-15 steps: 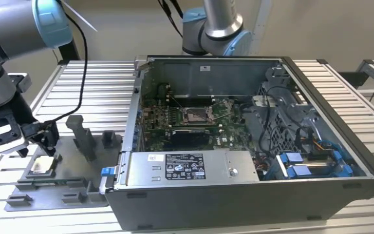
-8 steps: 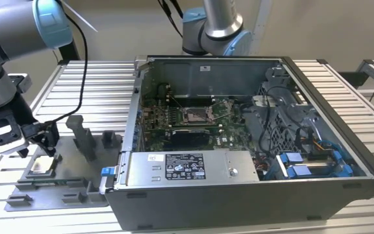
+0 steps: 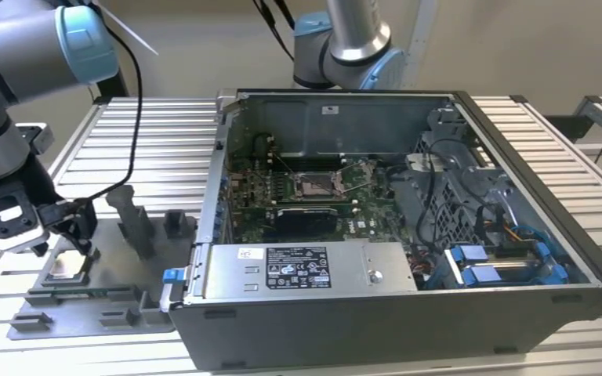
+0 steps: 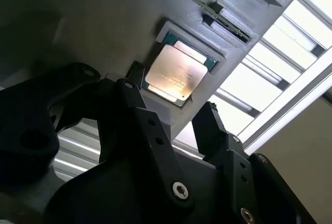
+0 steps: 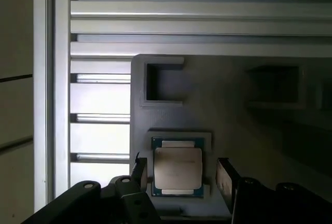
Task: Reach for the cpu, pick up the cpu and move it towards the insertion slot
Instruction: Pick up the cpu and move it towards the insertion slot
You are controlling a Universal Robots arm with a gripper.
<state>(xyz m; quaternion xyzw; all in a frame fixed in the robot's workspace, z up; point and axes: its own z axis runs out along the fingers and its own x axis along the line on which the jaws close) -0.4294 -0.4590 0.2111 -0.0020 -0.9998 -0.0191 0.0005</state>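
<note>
Your end effector [image 5: 181, 176] is spread wide, w/ fingers [image 5: 226, 180] either side of the cpu [image 5: 178, 168]; can't tell if they touch it. The cpu lies flat in its square pocket in the grey tray [image 3: 71, 323], at the exterior view's left on the slatted desk [image 3: 144, 133]. Well apart, the insertion slot [image 3: 315, 184] sits inside the open PC case [image 3: 385, 317].
</note>
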